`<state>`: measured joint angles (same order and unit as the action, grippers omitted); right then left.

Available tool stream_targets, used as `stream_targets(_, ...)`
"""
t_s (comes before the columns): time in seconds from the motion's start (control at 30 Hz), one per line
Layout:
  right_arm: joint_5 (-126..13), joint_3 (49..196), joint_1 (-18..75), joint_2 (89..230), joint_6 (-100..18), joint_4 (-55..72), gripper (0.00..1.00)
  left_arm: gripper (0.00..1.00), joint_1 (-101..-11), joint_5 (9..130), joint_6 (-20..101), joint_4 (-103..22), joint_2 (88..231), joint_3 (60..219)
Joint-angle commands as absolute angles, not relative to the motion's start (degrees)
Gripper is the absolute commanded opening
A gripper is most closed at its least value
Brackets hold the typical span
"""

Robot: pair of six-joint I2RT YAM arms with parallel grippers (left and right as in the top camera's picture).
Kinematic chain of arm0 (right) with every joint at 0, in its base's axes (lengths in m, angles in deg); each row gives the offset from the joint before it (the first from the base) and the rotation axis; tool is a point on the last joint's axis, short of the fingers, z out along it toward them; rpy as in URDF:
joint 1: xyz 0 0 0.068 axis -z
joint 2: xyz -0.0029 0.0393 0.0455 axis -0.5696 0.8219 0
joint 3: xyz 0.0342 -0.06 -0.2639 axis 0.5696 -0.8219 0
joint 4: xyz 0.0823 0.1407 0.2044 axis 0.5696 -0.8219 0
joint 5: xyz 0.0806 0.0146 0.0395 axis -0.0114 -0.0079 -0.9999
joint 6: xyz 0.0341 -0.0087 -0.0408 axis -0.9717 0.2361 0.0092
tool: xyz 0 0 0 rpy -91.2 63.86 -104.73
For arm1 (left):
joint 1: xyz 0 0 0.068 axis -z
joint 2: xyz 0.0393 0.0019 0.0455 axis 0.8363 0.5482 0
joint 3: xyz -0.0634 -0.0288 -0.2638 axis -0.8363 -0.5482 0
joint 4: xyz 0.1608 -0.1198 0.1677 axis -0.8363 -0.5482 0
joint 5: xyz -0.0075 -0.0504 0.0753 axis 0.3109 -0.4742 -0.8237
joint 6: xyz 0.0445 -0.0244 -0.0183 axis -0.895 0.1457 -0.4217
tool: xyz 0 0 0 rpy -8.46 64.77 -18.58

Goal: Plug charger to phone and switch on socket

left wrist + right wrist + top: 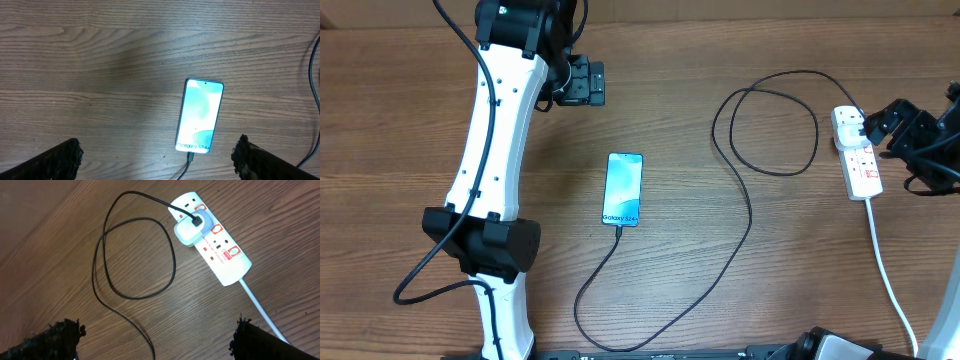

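R gripper (155, 332), jaws wide & empty, is the nearer arm: socket (215, 235) lies just ahead of it, long axis diagonal to the jaws. Phone (199, 115) sits ahead of L gripper (157, 155), also open & empty, w/ charger (190, 158) at its near end.

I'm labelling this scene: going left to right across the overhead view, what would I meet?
white left arm → phone → black cable's loop → white power strip
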<state>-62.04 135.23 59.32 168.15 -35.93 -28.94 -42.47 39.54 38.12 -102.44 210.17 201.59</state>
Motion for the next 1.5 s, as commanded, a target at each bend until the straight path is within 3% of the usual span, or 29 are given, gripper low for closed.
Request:
stream_targets(0.0,-61.43,136.52,59.17,168.11,-36.17,-28.81,1.00,1.00,-42.10,38.98,37.05,-102.35,209.40,202.49)
stream_targets(1.17,-61.43,136.52,59.17,168.11,-36.17,-28.81,1.00,1.00,-41.99,38.67,37.05,-101.96,209.49,202.49)
stream_targets(1.47,-61.43,136.52,59.17,168.11,-36.17,-28.81,1.00,1.00,-38.65,35.17,37.00,-91.55,207.28,202.49)
